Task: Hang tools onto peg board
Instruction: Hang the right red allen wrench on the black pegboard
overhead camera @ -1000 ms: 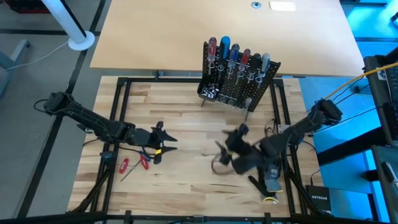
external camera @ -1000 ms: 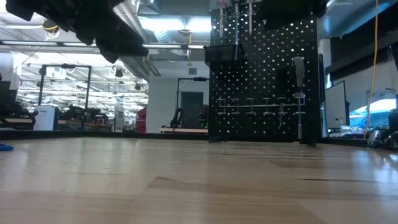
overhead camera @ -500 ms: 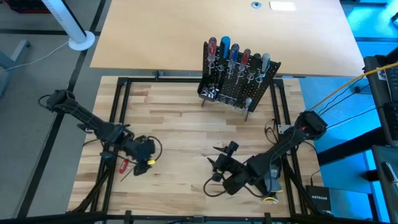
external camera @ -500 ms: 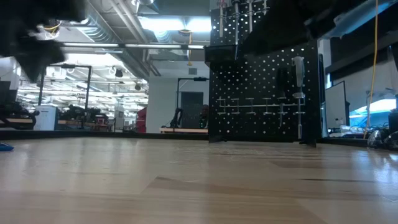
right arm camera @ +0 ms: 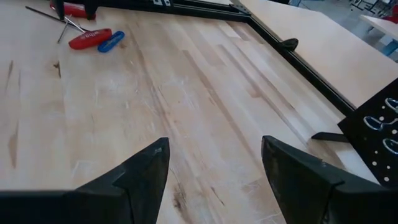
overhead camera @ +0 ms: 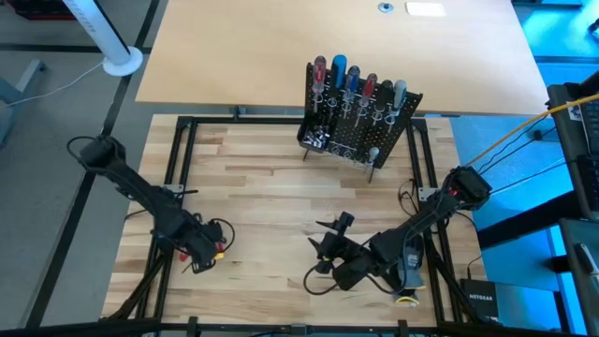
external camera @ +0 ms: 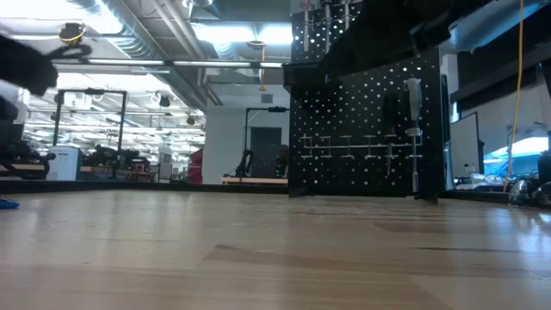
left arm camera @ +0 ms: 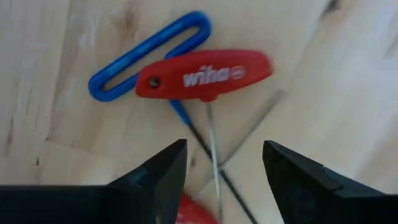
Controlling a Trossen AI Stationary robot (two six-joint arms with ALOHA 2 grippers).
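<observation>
**Over the T-handle keys, jaws spread**

High view: my left gripper hangs low over the left front of the table, right above the small red tools lying there. My right gripper waits near the table's middle front with nothing in it. The peg board stands well apart at the back, several screwdrivers already hanging in its rings.

Low view: the peg board stands upright on thin legs. The loose red tools do not show here.

Left wrist view: my fingers are apart, holding nothing. Beyond them lies a red T-handle key, with a blue looped-handle key touching it, partly under it. The red grip lies crosswise to my jaws; its thin steel shaft runs from the grip's middle toward me, between my fingers. The blue key's dark shaft crosses it at a slant. A second red handle peeks at the frame's edge. I judge these light and rigid, the plastic grip firm and not slippery, the shaft thin and likely to roll. I would take the red grip across its narrow width, near the middle.

Right wrist view: my right fingers stand wide open over bare wood; the red and blue handles lie far off.
</observation>
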